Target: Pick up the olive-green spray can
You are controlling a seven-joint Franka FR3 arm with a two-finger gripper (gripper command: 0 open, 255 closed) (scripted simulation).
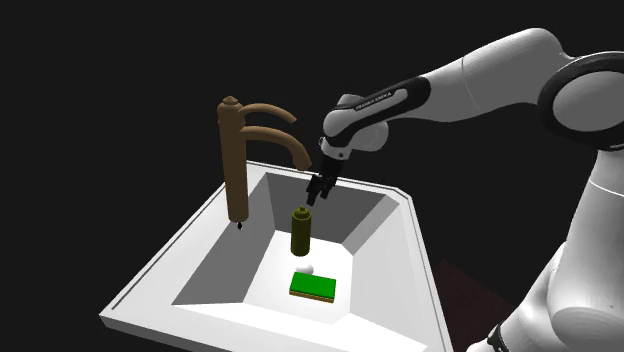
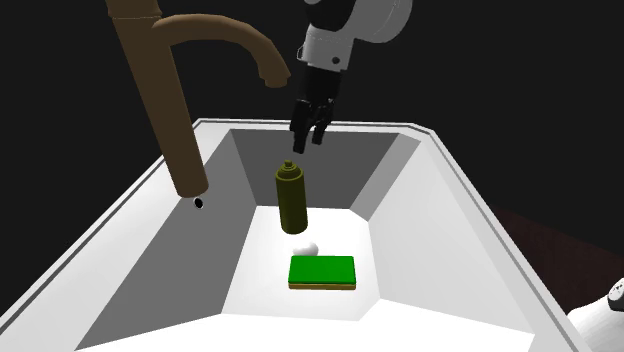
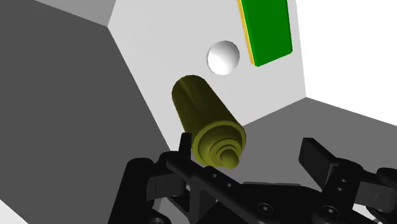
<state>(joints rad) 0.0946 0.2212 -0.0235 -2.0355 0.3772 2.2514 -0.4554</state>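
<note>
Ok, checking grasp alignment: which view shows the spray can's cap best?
The wrist view: the spray can turns its cap to the camera, near the open gripper. Both exterior views show it side-on, upright in the sink.

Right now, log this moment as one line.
phase: pre-grasp | gripper: open, above spray can, no contact | can: upright in sink | nearby: white ball, green sponge

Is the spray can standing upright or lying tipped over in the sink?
Upright: the olive-green spray can stands on its base on the sink floor, nozzle up.
</note>
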